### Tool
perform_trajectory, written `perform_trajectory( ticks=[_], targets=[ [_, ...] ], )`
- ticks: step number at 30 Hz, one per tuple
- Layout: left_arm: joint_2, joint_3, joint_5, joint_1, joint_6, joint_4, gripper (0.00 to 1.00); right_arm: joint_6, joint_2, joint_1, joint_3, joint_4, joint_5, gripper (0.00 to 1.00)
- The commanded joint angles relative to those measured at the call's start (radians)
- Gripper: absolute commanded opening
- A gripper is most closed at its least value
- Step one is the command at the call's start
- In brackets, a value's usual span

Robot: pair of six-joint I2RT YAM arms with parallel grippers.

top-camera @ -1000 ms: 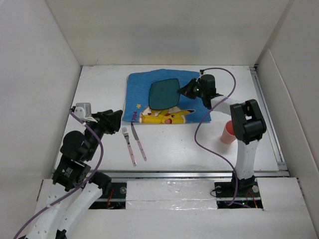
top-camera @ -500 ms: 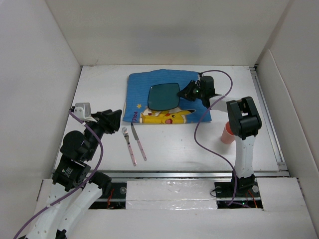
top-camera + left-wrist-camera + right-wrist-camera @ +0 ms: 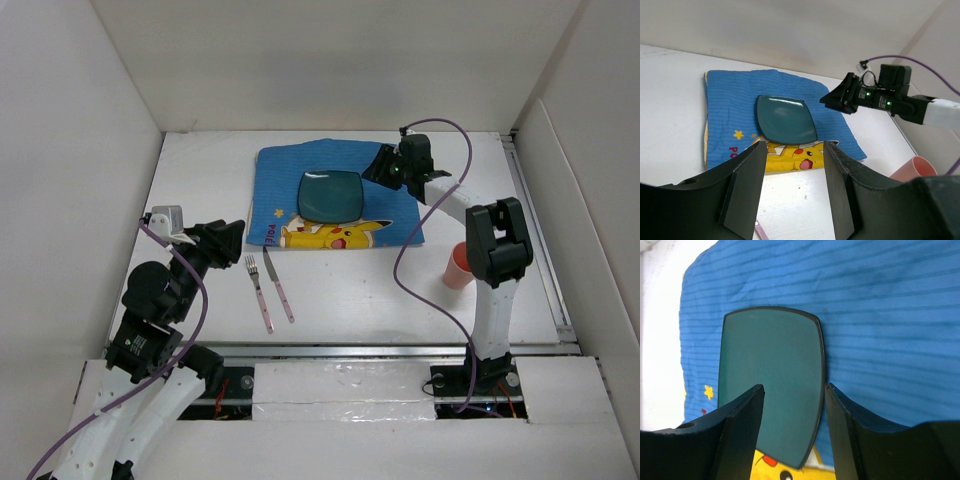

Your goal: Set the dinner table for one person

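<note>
While your right arm reaches far across table (image 3: 350, 290), right gripper (image 3: 384, 166) hangs open just beside plate (image 3: 333, 194) on placemat (image 3: 280, 170); left arm folded near-left, left gripper (image 3: 232, 238) open too.

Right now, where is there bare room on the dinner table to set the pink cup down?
The widest bare patch of the dinner table lies between the near edge of the placemat and the metal rail, from the knife across to the cup. Another sits left of the placemat, toward the far-left corner. Crowded: fork and knife by the left arm.
</note>
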Motion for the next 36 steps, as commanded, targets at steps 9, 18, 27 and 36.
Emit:
perform_trajectory(
  ticks=[9, 18, 27, 36],
  targets=[
    [-0.029, -0.003, 0.007, -0.003, 0.001, 0.030, 0.04, -0.257, -0.682, 0.133, -0.257, -0.354, 0.600, 0.00],
    [-0.057, 0.017, -0.021, -0.003, 0.017, 0.029, 0.16, -0.062, -1.048, 0.199, -0.553, -0.748, 0.927, 0.51],
    [-0.100, 0.004, 0.013, -0.013, 0.011, 0.041, 0.25, -0.007, -1.163, 0.141, -0.614, -0.791, 0.932, 0.56],
    [-0.111, 0.001, 0.008, -0.013, 0.011, 0.037, 0.26, -0.075, -1.073, 0.067, -0.661, -0.633, 0.772, 0.53]
  ],
)
